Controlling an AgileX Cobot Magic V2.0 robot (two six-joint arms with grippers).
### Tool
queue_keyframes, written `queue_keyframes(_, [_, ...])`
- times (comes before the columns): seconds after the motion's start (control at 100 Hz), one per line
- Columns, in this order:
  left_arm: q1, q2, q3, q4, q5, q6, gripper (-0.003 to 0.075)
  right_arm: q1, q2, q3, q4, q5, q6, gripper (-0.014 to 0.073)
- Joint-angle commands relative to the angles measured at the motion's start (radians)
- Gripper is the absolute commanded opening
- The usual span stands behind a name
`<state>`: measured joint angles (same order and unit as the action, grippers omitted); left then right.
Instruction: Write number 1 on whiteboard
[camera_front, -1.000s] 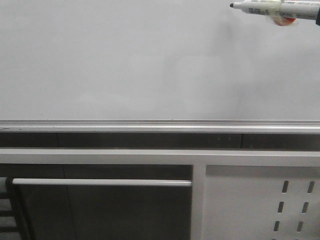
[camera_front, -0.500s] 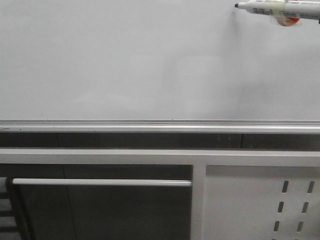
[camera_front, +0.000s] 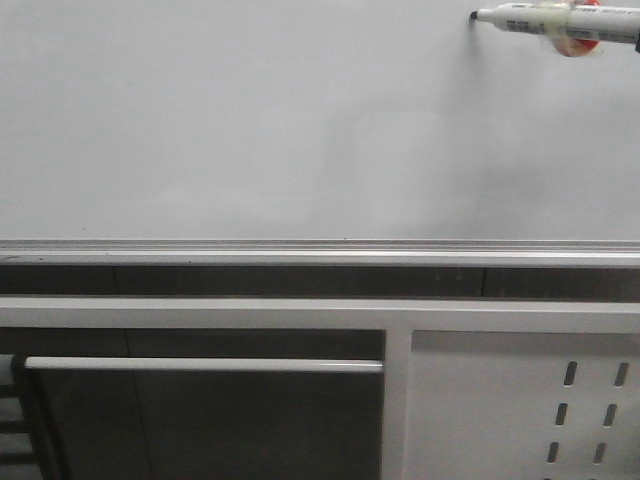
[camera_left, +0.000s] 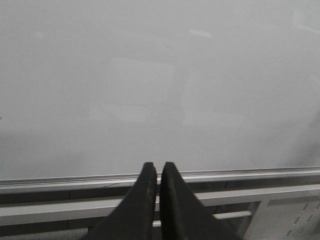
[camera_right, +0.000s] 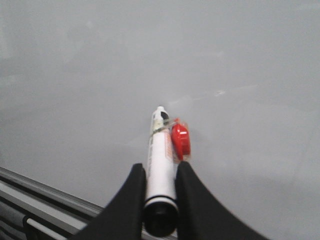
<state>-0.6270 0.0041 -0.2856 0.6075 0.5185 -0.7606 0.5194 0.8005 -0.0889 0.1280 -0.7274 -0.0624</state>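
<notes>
The whiteboard (camera_front: 250, 120) fills the upper half of the front view as a glossy, unmarked white surface, closed off below by its silver aluminium bottom rail (camera_front: 300, 247). Under the rail runs a dark gap, then a white frame bar, and below that a horizontal white handle bar (camera_front: 200, 365) on the left and a white perforated metal panel (camera_front: 520, 410) on the right. At the top right corner of that view a marker (camera_front: 545, 18) lies nearly level, its black tip pointing left and sitting right at the board; whether the tip actually touches the surface is hard to judge from here. A small red piece (camera_front: 578, 42) is fastened to the marker's white barrel under what looks like clear tape. In the right wrist view the right tool (camera_right: 159, 175) pinches the marker (camera_right: 161, 165) between its two black fingers (camera_right: 131, 200), the barrel pointing away toward the board (camera_right: 225, 60) with the red piece (camera_right: 180, 140) alongside it near the tip. In the left wrist view the left tool (camera_left: 158, 172) faces the board (camera_left: 150, 75) with its black fingers (camera_left: 142, 200) pressed together and nothing between them, the bottom rail (camera_left: 250, 174) visible just beyond the fingertips. No stroke of the number 1 shows on the board in any view.
</notes>
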Motion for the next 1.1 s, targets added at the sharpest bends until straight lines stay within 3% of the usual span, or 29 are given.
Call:
queue_keyframes(0.0, [0.000,0.012,-0.025,0.021,-0.070,-0.001,-0.0018,0.001,0.025,-0.036,-0.002,-0.097,-0.010,-0.0050])
queue_keyframes(0.43, [0.000,0.012,-0.025,0.021,-0.070,-0.001,-0.0018,0.001,0.134,-0.034,-0.002,-0.117,-0.010,-0.0050])
queue_keyframes(1.09, [0.000,0.012,-0.025,0.021,-0.070,-0.001,-0.0018,0.001,0.138,-0.033,-0.002,0.070,-0.010,-0.0050])
